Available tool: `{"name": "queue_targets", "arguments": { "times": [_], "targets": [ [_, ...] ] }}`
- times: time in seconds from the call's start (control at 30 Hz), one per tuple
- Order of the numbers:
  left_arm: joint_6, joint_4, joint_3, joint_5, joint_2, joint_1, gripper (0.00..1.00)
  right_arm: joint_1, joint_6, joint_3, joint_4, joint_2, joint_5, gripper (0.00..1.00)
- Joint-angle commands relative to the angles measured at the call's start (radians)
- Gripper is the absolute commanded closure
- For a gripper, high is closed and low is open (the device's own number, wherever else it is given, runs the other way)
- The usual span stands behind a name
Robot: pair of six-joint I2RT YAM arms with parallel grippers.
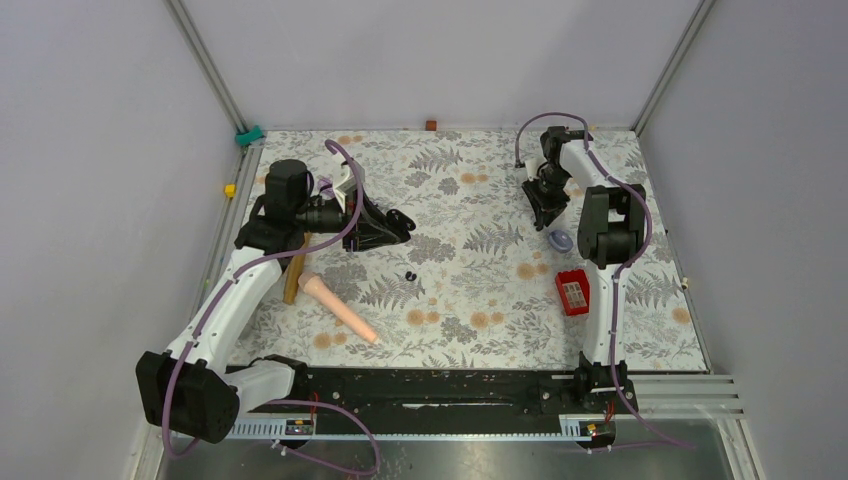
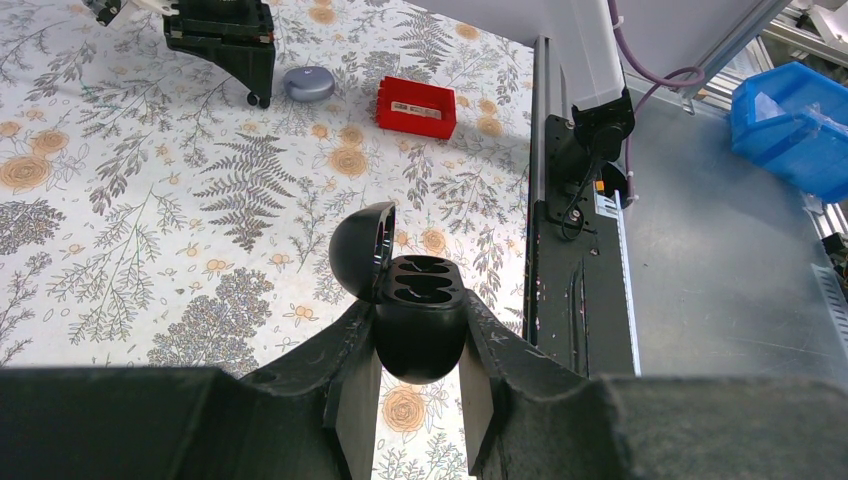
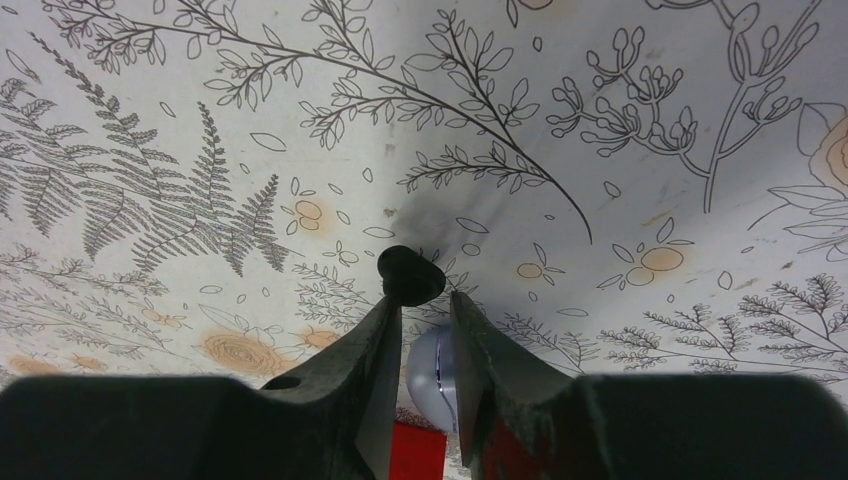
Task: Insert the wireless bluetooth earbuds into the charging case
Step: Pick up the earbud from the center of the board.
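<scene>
Left gripper [image 2: 420,342] is clamped hard on the black charging case [image 2: 425,300], one finger on each side of its rounded body. The case is held off the floral cloth [image 1: 480,200] a bit left of the middle of the table. Its lid [image 2: 360,250] stands hinged open and two wells face the wrist camera. Right gripper [image 3: 422,300] is at the far right and points down, its tips part open around a black earbud [image 3: 408,272] on the cloth, not yet gripping it. A loose black bud [image 1: 410,277] lies on the cloth near mid-table, between the arms and well apart from both grippers; it is too small to tell whether it is one piece or two. A lavender-grey round case [image 1: 561,240] rests closed just beside the right gripper on its near side, with the red box [image 1: 572,292] nearer still. A flesh-pink rod [image 1: 340,308] lies diagonally by the left arm, a wooden stick [image 1: 295,275] just beside its upper end.
</scene>
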Motion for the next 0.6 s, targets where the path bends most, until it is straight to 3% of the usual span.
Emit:
{"name": "queue_targets", "arguments": {
  "times": [0.0,0.57],
  "targets": [
    [0.011,0.047,0.008,-0.008,-0.001,-0.005,0.96,0.012,-0.047,0.02,-0.029,0.028,0.022,0.68],
    [0.014,0.047,0.008,-0.017,0.01,-0.011,0.96,0.05,-0.176,0.019,-0.044,0.014,0.066,0.66]
  ]
}}
